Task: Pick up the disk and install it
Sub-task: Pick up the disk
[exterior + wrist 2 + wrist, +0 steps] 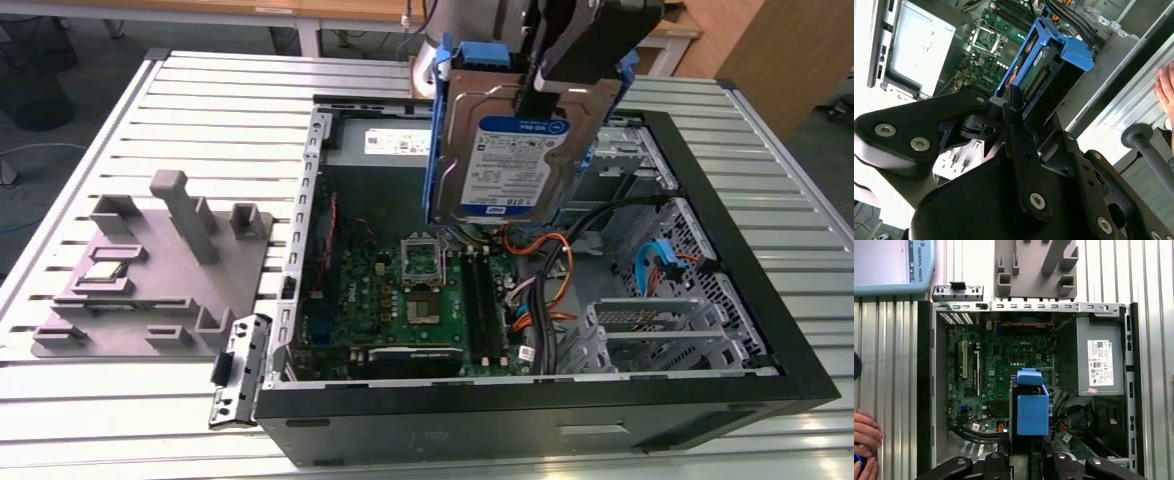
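The disk (501, 165), a silver drive with a white and blue label and blue side rails, hangs upright in the air over the open computer case (747, 270). My gripper (545, 95) comes down from above and is shut on the disk's upper part. In the second wrist view the black fingers (1013, 112) clamp the disk (1040, 75) by its edge, and the motherboard lies beyond it. The first wrist view looks along the disk (1032, 407), showing its blue rail above the case's middle.
The case holds a green motherboard (414, 290), a grey power-supply box (1099, 365), orange and blue cables (547, 250) and a metal drive cage (661, 330). A grey fixture (147, 265) stands on the slatted table at the exterior view's left. A person's hand (864, 440) rests beside the case.
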Motion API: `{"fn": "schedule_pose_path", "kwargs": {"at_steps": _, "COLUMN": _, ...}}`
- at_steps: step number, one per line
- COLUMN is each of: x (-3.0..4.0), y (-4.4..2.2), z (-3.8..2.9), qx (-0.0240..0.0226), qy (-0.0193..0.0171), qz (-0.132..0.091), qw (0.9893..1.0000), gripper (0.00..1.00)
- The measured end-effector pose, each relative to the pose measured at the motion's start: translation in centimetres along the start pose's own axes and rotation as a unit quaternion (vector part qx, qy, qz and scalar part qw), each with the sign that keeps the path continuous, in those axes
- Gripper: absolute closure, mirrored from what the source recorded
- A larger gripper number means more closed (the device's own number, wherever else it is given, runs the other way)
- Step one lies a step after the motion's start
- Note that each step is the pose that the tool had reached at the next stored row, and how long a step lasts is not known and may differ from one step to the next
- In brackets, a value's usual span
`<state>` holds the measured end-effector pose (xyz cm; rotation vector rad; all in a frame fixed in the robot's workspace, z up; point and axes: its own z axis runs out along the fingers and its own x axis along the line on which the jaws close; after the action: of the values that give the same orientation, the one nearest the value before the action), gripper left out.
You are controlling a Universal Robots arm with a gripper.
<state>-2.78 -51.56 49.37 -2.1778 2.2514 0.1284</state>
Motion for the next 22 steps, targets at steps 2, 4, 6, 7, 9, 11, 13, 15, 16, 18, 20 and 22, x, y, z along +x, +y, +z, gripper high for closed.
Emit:
{"fn": "schedule_pose_path", "kwargs": {"at_steps": 2, "x": 0.42, "y": -0.02, "z": -0.02, "qx": 0.0, "qy": 0.0009, "qz": 0.0, "qw": 1.0, "gripper": 0.65}}
{"fn": "schedule_pose_path", "kwargs": {"at_steps": 4, "x": 0.8, "y": -0.05, "z": -0.04, "qx": 0.0, "qy": 0.0019, "qz": 0.0, "qw": 1.0, "gripper": 0.65}}
{"fn": "schedule_pose_path", "kwargs": {"at_steps": 6, "x": 1.09, "y": -0.06, "z": -0.04, "qx": 0.0001, "qy": 0.0038, "qz": 0.0, "qw": 1.0, "gripper": 0.65}}
{"fn": "schedule_pose_path", "kwargs": {"at_steps": 7, "x": 1.19, "y": -0.06, "z": -0.03, "qx": 0.0002, "qy": 0.0052, "qz": 0.0, "qw": 1.0, "gripper": 0.65}}
{"fn": "schedule_pose_path", "kwargs": {"at_steps": 9, "x": 1.35, "y": -0.08, "z": 0.0, "qx": 0.0003, "qy": 0.0081, "qz": 0.001, "qw": 1.0, "gripper": 0.65}}
{"fn": "schedule_pose_path", "kwargs": {"at_steps": 11, "x": 1.48, "y": -0.09, "z": 0.03, "qx": 0.0004, "qy": 0.0107, "qz": 0.001, "qw": 0.9999, "gripper": 0.65}}
{"fn": "schedule_pose_path", "kwargs": {"at_steps": 13, "x": 1.69, "y": -0.12, "z": 0.05, "qx": 0.0004, "qy": 0.0132, "qz": 0.001, "qw": 0.9999, "gripper": 0.65}}
{"fn": "schedule_pose_path", "kwargs": {"at_steps": 15, "x": 1.97, "y": -0.14, "z": 0.08, "qx": 0.0005, "qy": 0.0149, "qz": 0.001, "qw": 0.9999, "gripper": 0.65}}
{"fn": "schedule_pose_path", "kwargs": {"at_steps": 16, "x": 2.12, "y": -0.15, "z": 0.09, "qx": 0.0005, "qy": 0.0156, "qz": 0.001, "qw": 0.9999, "gripper": 0.65}}
{"fn": "schedule_pose_path", "kwargs": {"at_steps": 18, "x": 2.42, "y": -0.18, "z": 0.11, "qx": 0.0006, "qy": 0.0171, "qz": 0.001, "qw": 0.9999, "gripper": 0.65}}
{"fn": "schedule_pose_path", "kwargs": {"at_steps": 20, "x": 2.7, "y": -0.2, "z": 0.13, "qx": 0.0006, "qy": 0.0187, "qz": 0.001, "qw": 0.9998, "gripper": 0.65}}
{"fn": "schedule_pose_path", "kwargs": {"at_steps": 22, "x": 2.98, "y": -0.22, "z": 0.16, "qx": 0.0007, "qy": 0.0205, "qz": 0.001, "qw": 0.9998, "gripper": 0.65}}
